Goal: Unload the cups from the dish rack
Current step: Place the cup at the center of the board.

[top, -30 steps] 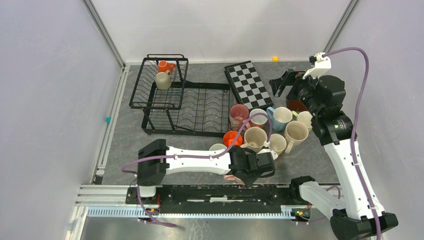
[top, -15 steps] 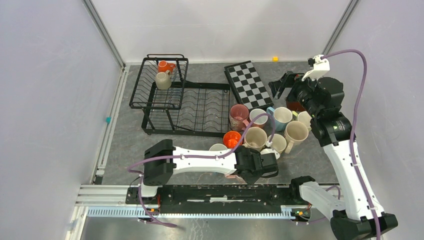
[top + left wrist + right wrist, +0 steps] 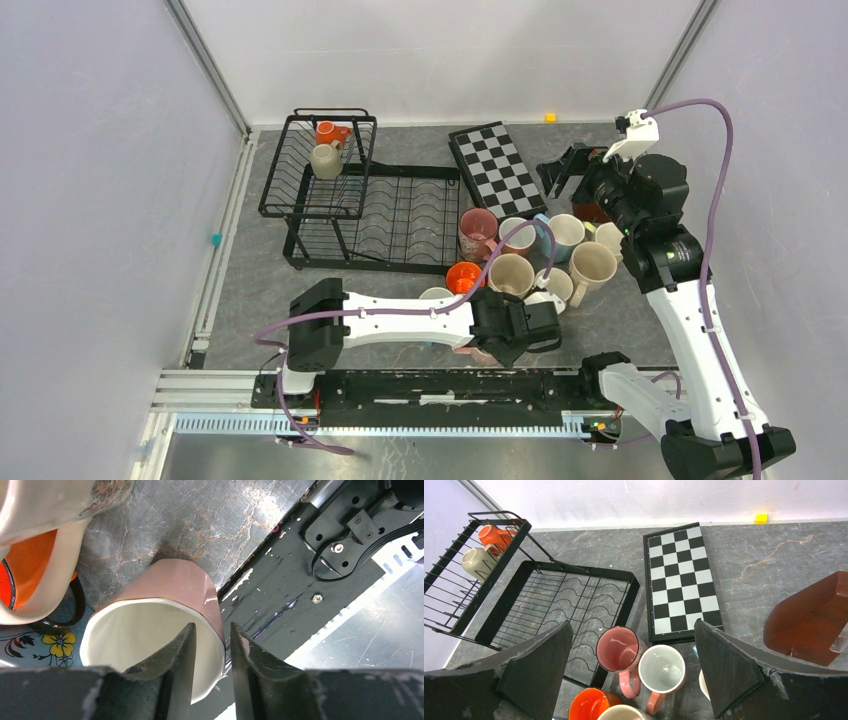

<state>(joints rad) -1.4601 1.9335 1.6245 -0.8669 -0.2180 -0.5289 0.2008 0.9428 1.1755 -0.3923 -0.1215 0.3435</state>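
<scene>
Pink cup (image 3: 155, 595) at near edge, middle, rim between opening fingers of left gripper (image 3: 212, 635). Right gripper (image 3: 632, 625) wide open, up near far right corner. Rack (image 3: 400, 215) at far left corner, orange cup (image 3: 326, 131) and cream cup (image 3: 324, 158) inside.

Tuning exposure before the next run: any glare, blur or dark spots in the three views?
Left wrist: glare on the table and the metal rail; a bright streak on the pink cup; left gripper dark, slightly soft. Right wrist: even light, dish rack and checkerboard sharp; right gripper in silhouette. Top external: flat light, no blur.
</scene>
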